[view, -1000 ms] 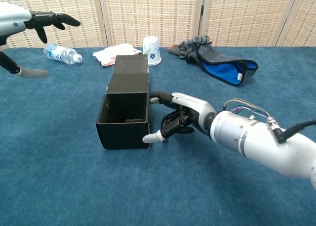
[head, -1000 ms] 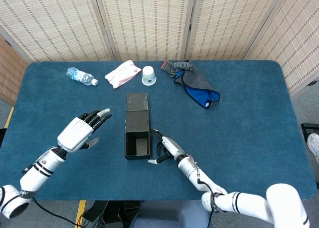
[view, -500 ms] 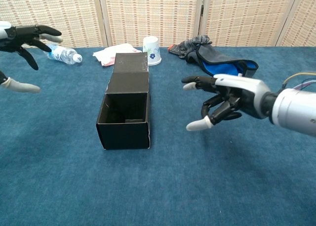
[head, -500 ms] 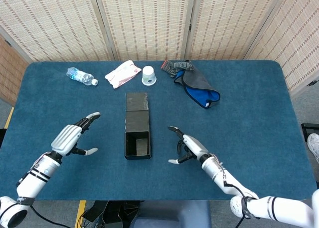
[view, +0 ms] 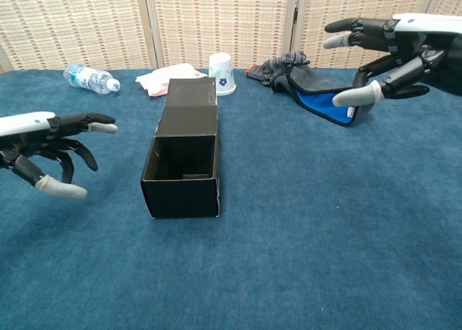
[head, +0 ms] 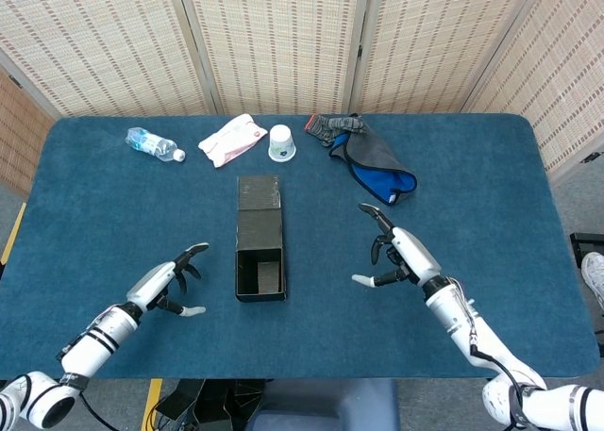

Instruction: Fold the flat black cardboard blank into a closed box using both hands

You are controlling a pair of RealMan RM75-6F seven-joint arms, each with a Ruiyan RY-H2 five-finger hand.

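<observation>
The black cardboard box (head: 260, 240) (view: 183, 160) lies on the blue table with its near end open and its lid flap stretched flat away from me. My left hand (head: 170, 285) (view: 45, 149) hovers to the left of the box, fingers spread, holding nothing. My right hand (head: 396, 254) (view: 386, 52) is raised well to the right of the box, fingers apart and empty. Neither hand touches the box.
Along the far edge lie a water bottle (head: 154, 144), a white wipes packet (head: 231, 140), a paper cup (head: 281, 142) and a grey and blue cloth (head: 370, 159). The table's blue surface (head: 491, 195) stretches to the right of the box.
My right hand left the box's right side and moved right and upward. My left hand dropped lower and nearer the table's front edge. The box has not moved.
</observation>
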